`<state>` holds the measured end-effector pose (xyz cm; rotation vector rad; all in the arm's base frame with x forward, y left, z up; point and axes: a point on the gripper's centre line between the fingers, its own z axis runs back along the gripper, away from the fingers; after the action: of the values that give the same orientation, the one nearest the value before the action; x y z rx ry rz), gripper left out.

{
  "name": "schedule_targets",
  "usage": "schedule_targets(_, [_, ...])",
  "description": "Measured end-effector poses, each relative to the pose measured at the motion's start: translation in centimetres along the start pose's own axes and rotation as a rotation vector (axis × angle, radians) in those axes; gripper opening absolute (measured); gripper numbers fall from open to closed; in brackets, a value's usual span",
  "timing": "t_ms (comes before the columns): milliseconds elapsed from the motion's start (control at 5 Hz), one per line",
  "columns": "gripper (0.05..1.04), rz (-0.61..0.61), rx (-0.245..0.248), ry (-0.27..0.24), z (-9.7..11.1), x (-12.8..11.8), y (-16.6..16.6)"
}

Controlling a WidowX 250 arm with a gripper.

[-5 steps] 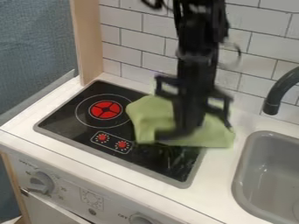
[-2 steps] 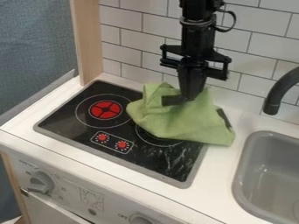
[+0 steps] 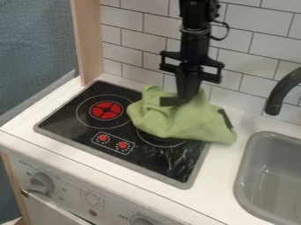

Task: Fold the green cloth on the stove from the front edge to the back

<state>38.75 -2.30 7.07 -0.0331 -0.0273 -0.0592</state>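
The gripper (image 3: 181, 100) has its jaws pinching a green cloth (image 3: 182, 121) that drapes over the stovetop (image 3: 154, 163) and desk (image 3: 222, 171)

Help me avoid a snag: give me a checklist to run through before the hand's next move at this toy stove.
1. Hand at the cloth: ok, it is right over the cloth's raised middle.
2. Cloth firmly gripped: cannot tell, folds and dark parts hide the hold.
3. Cloth spread flat: not ok, it is bunched up.
4. Red burner disc uncovered: ok.
5. Cloth clear of the sink: ok, it stops short of the rim.
6. Nothing caught under the cloth: cannot tell.
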Motion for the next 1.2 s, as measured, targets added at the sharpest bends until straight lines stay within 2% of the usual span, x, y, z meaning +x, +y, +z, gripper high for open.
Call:
schedule_targets(200, [0.05,0.007,0.023,0.028,-1.6,0.0,0.6])
schedule_targets(600, [0.076,0.019,0.04,0.007,-2.0,0.4,0.9])
schedule_targets(800, [0.231,0.053,0.04,0.017,-2.3,0.0,0.9])
schedule_targets(1000, [0.46,0.07,0.04,0.022,-2.4,-0.4,0.9])
schedule_targets(1200, [0.748,0.088,0.04,-0.009,-0.9,-0.6,0.8])
